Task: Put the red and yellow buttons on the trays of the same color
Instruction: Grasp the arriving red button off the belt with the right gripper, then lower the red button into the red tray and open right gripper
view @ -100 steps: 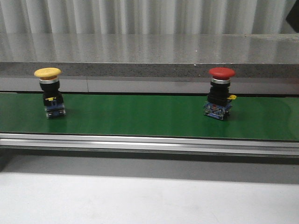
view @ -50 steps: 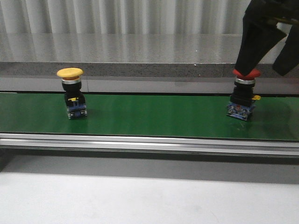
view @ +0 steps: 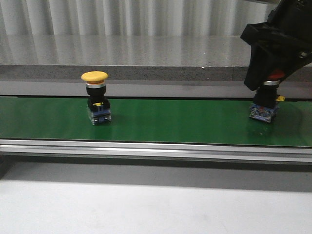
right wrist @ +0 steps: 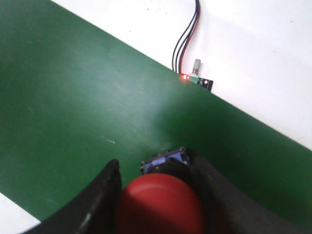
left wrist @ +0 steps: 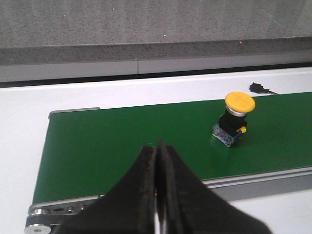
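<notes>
**Gripping the red button just above the green belt**

Front view: the right gripper [view: 271, 80] holds the red mushroom button [view: 265, 102], tilted just above the green conveyor belt [view: 170, 122]; the yellow mushroom button [view: 96, 97] stands well apart to the left.

Left wrist view: the left gripper [left wrist: 158, 195] has its jaws pressed together, empty.

Right wrist view: the fingers [right wrist: 100, 204] grip the red cap. No readable writing anywhere.

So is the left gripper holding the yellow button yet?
No, the left gripper is shut on nothing, well apart from the yellow button standing on the belt.
</notes>
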{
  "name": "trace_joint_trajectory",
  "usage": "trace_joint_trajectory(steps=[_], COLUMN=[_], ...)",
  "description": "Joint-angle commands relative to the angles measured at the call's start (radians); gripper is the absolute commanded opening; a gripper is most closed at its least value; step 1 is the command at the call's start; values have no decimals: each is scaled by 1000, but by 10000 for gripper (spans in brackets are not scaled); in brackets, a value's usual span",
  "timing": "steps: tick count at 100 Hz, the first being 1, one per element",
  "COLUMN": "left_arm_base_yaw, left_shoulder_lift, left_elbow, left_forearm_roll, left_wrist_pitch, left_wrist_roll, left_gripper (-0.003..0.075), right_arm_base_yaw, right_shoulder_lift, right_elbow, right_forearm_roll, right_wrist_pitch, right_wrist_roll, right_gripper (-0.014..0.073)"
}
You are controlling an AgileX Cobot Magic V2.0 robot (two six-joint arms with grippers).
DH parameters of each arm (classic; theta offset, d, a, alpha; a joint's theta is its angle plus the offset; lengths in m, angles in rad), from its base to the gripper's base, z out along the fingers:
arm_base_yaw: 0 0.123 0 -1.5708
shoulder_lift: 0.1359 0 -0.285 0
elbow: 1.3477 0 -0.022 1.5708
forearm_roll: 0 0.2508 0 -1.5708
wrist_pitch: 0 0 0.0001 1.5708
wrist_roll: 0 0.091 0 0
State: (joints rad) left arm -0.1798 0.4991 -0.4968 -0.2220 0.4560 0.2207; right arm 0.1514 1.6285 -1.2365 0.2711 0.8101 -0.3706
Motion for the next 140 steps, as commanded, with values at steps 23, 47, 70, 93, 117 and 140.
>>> trace_joint_trajectory(steps=[23, 47, 70, 93, 117, 140], left_arm_base_yaw=[-8, -8, -8, -8, -8, -8], left_shoulder_lift=[2, 2, 2, 2, 2, 2], left_elbow=[-30, -30, -30, -30, -30, -30], left_forearm_roll=[-16, -16, -16, -16, -16, -16], left_wrist_pitch=[-67, -67, -67, -67, -69, -69], left_wrist_roll=[2, 2, 2, 2, 2, 2], left_gripper=[-20, -20, -20, -20, -20, -20], right_arm_base_yaw=[-206, -525, -736, -838, -863, -863], right_shoulder_lift=[-165, -193, -183, -121, -27, 59], right_elbow=[-34, -34, -34, -34, -34, -34], right_forearm_roll=[20, 20, 20, 20, 20, 20], right_wrist_pitch=[-114, -150, -213, -262, -337, -409], right_wrist_roll=[107, 175, 206, 238, 242, 242], right_gripper=[116, 116, 116, 113, 113, 113])
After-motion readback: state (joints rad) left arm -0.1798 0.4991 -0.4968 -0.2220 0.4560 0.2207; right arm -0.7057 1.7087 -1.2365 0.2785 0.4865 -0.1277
